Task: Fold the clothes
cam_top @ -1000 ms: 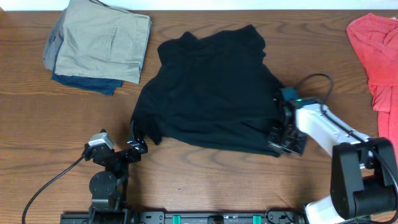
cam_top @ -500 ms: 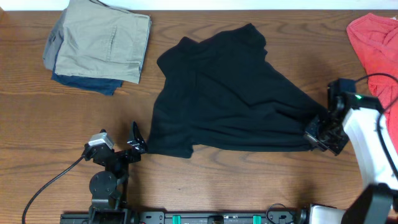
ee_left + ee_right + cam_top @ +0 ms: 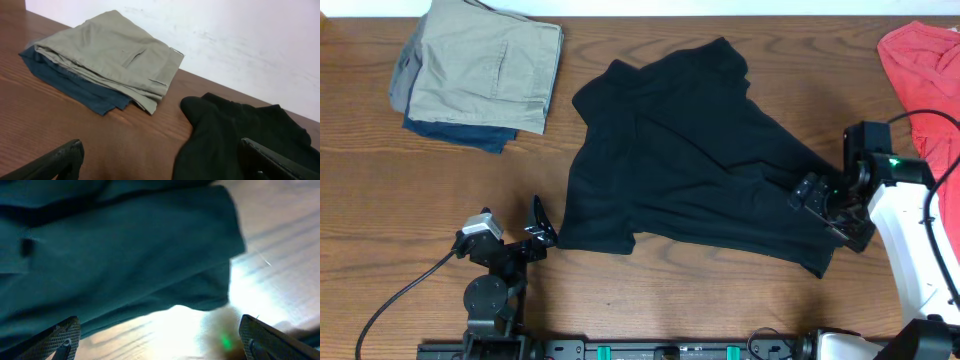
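A black T-shirt [image 3: 690,160] lies crumpled and partly spread in the middle of the table, one corner reaching toward the lower right. My right gripper [image 3: 817,215] hovers open just over that corner. In the right wrist view the dark cloth [image 3: 115,245] lies ahead of the right gripper [image 3: 162,340], with only bare table between the jaws. My left gripper [image 3: 542,228] rests open near the shirt's lower-left hem. In its wrist view the left gripper [image 3: 162,167] has bare wood and the shirt's edge [image 3: 240,135] in front of it.
A folded pile, khaki trousers [image 3: 485,60] over a dark blue garment [image 3: 455,132], sits at the back left and also shows in the left wrist view as the khaki pile [image 3: 110,60]. A red garment [image 3: 925,90] lies at the right edge. A white wall [image 3: 240,40] backs the table.
The right gripper dragged the shirt's corner to the right, stretching the cloth out, then opened and released it. The corner now lies on the table. The left arm has not moved.
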`<action>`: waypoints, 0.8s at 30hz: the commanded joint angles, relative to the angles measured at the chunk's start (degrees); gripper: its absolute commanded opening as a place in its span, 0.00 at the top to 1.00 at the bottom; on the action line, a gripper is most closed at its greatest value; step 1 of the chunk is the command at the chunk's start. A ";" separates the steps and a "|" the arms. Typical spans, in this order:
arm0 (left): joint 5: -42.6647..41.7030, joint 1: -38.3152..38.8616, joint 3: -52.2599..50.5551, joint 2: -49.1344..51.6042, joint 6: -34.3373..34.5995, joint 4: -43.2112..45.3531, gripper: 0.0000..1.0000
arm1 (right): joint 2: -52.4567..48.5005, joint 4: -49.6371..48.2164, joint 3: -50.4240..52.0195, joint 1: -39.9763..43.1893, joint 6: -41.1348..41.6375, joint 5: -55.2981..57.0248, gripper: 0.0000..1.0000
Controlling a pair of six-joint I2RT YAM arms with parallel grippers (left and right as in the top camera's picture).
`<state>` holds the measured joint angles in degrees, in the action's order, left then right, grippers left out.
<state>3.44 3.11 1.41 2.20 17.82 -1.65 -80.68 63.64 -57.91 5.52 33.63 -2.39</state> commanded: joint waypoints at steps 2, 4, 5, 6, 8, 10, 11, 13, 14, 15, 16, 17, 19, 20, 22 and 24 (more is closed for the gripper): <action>1.68 0.20 -1.16 -0.09 0.04 -1.92 0.02 | 0.20 -2.21 -0.24 -1.77 1.33 -2.60 0.01; 1.68 0.20 -1.16 -0.09 0.04 -1.95 0.02 | 0.20 -3.89 -0.24 -2.62 3.06 -2.60 0.01; 1.68 0.20 -1.16 -0.09 0.04 -1.95 0.02 | 0.20 -4.66 -0.24 -3.10 4.17 -2.60 0.01; 1.68 0.20 -1.16 -0.09 0.04 -1.92 0.02 | 0.20 -5.22 -0.24 -3.63 5.46 -2.60 0.01; 1.68 0.20 -1.16 -0.09 0.04 -1.92 0.02 | 0.20 -6.40 -0.24 -4.31 7.87 -2.58 0.01; 1.68 0.20 -1.16 -0.09 0.04 -1.95 0.02 | 0.20 -7.54 -0.24 -4.59 11.19 -2.62 0.01; 1.68 0.20 -1.16 -0.09 0.04 -1.95 0.02 | 0.20 -7.80 -0.24 -4.66 13.51 -2.60 0.01; 1.68 0.20 -1.16 -0.09 0.04 -1.95 0.02 | 0.20 -8.20 -0.24 -4.63 17.05 -2.54 0.01; 1.68 0.20 -1.16 -0.09 0.07 -1.92 0.02 | 0.20 -8.20 -0.24 -4.63 17.14 -2.54 0.01; 1.68 0.20 -1.16 -0.09 0.07 -1.92 0.02 | 0.20 -8.15 -0.24 -4.63 17.14 -2.54 0.01; 1.68 0.20 -1.16 -0.09 0.04 -1.92 0.02 | 0.20 -8.17 -0.24 -4.63 17.14 -2.56 0.01; 1.66 0.20 -1.16 -0.09 0.04 -1.95 0.02 | 0.20 -8.13 -0.24 -4.63 17.14 -2.54 0.01; 0.57 0.20 -1.16 -0.09 0.59 -1.95 0.02 | 0.20 -8.15 -0.24 -4.63 17.14 -2.56 0.01; -1.66 0.20 -1.16 -0.09 1.27 -2.14 0.02 | 0.20 -8.15 -0.24 -4.63 17.14 -2.56 0.01; -8.28 0.20 -1.14 -0.09 3.15 -2.05 0.02 | 0.20 -8.17 -0.24 -4.63 17.14 -2.54 0.01; -13.92 0.20 -1.14 -0.09 5.05 -1.49 0.02 | 0.20 -8.15 -0.24 -4.63 17.14 -2.56 0.01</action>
<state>-1.83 3.11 1.41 2.20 19.73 -1.89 -80.68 55.59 -57.91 1.37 49.30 -4.97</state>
